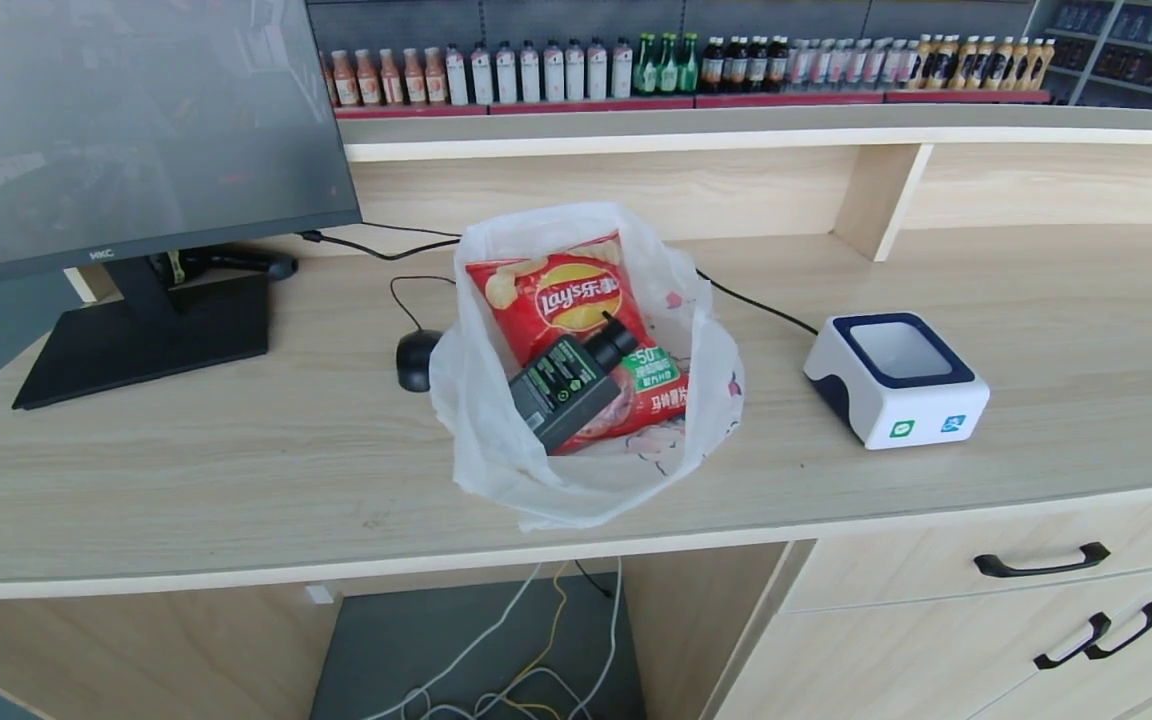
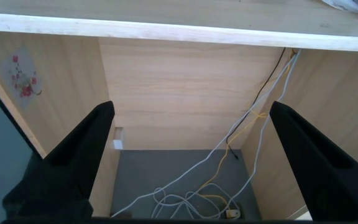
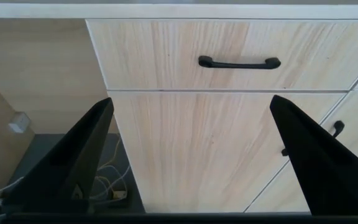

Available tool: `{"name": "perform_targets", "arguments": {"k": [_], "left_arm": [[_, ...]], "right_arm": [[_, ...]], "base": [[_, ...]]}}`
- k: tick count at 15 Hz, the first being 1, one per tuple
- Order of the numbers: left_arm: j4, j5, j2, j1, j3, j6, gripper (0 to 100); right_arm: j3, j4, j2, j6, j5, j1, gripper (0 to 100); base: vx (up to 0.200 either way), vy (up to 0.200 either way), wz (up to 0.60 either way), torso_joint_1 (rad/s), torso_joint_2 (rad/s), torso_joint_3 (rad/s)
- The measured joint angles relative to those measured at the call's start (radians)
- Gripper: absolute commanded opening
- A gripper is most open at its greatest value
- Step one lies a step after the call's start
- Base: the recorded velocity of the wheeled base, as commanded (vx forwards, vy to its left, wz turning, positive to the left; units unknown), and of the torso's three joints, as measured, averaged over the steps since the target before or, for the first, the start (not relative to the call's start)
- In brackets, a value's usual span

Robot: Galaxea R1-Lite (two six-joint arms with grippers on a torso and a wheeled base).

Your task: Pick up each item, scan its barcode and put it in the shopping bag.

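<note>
A white plastic shopping bag (image 1: 496, 420) stands open on the wooden counter (image 1: 186, 470). Inside it lie a red bag of chips (image 1: 561, 290) and, on top of that, a dark bottle with a green label (image 1: 566, 385). A white and navy barcode scanner (image 1: 894, 378) sits on the counter to the bag's right. My left gripper (image 2: 191, 162) hangs open in front of the counter edge, facing the recess with the cables. My right gripper (image 3: 191, 155) is also open, facing the drawer fronts. Nothing is between either pair of fingers.
A monitor on a black stand (image 1: 136, 200) fills the counter's left side, with a black mouse (image 1: 416, 358) and cables beside the bag. Drawers with black handles (image 1: 1041, 562) sit under the counter at right. Loose cables (image 2: 197, 193) lie in the recess. Bottles line the shelf (image 1: 686, 65) behind.
</note>
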Motion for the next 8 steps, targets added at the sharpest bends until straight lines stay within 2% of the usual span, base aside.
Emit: {"name": "perform_targets", "arguments": {"k": [8], "left_arm": [[0.000, 0.000, 0.000, 0.000, 0.000, -0.004, 100]], "right_arm": [[0.000, 0.000, 0.000, 0.003, 0.000, 0.000, 100]], "base": [[0.000, -0.200, 0.00, 0.002, 0.00, 0.003]]}}
